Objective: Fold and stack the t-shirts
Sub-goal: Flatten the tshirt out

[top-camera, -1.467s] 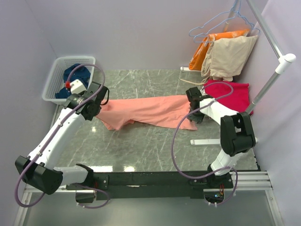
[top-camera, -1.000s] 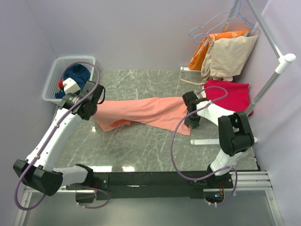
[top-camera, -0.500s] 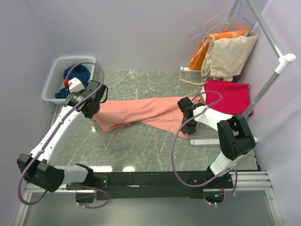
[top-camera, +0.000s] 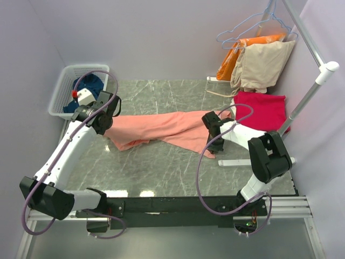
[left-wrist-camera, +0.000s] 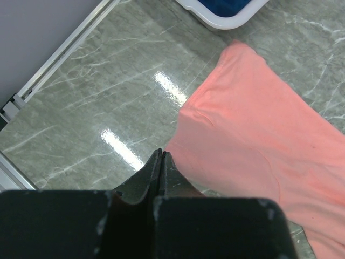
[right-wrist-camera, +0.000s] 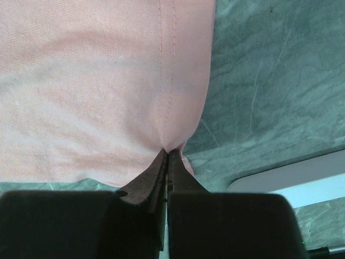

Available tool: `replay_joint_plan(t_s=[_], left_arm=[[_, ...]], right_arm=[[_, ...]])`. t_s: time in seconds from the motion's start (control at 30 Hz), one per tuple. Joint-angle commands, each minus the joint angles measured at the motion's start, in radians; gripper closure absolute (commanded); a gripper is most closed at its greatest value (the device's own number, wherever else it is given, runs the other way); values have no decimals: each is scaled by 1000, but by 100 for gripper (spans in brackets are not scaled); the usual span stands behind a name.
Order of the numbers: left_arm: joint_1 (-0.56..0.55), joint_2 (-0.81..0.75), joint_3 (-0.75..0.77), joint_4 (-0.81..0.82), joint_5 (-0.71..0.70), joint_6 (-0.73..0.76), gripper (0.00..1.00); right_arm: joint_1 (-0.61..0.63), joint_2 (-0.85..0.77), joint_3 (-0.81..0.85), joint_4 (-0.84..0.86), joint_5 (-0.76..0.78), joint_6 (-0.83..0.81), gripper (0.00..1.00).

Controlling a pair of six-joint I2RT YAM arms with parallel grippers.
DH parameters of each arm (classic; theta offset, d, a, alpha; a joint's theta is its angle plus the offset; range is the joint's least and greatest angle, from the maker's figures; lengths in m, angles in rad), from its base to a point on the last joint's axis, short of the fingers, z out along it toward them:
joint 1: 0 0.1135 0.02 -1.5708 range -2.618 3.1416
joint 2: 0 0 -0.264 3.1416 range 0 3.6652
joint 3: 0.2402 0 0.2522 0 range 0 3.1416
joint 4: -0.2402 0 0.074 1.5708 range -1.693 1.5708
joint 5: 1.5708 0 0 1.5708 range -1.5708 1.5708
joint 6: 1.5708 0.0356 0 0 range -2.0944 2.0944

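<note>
You are at the spreading step: your left pincer (left-wrist-camera: 160,155) clamps one end of the salmon-pink t-shirt (top-camera: 167,127), your right pincer (right-wrist-camera: 167,154) its hem, cloth stretched between them, so next lay it flat without letting go.

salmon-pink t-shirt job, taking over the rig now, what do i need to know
Right gripper: shut on the hem of the salmon-pink cloth t-shirt, stretched across the table.
Left gripper: shut at its other end, hold unclear.
Crimson-red cloth t-shirt: folded at far right.
Navy-blue cloth t-shirt: in the white plastic basket.
Done: crimson-red one folded. Left: fold this one, then the navy-blue one, stack.
</note>
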Motion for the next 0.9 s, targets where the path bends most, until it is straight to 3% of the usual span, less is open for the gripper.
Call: replay_joint_plan(t_s=[0.0,0.23,0.47,0.67,0.87], left_arm=[[10,-33,18,15,-10,27,99],[24,-50,98,7,-49,68,99],[64,-54,276,48,-66,154,99],[85,-36,498,144,-73,271,99],[85,-68,667,301,-7,406,99]], right_arm=[[21,-30,-5,-48,40,21,100],[26,-242,119,-190,172,21,100],[3,-407,448,-321,322,-27,100],[-23,-508,660,-264,364,-137,100],[-23,-600,754,-177,359,-235,100]])
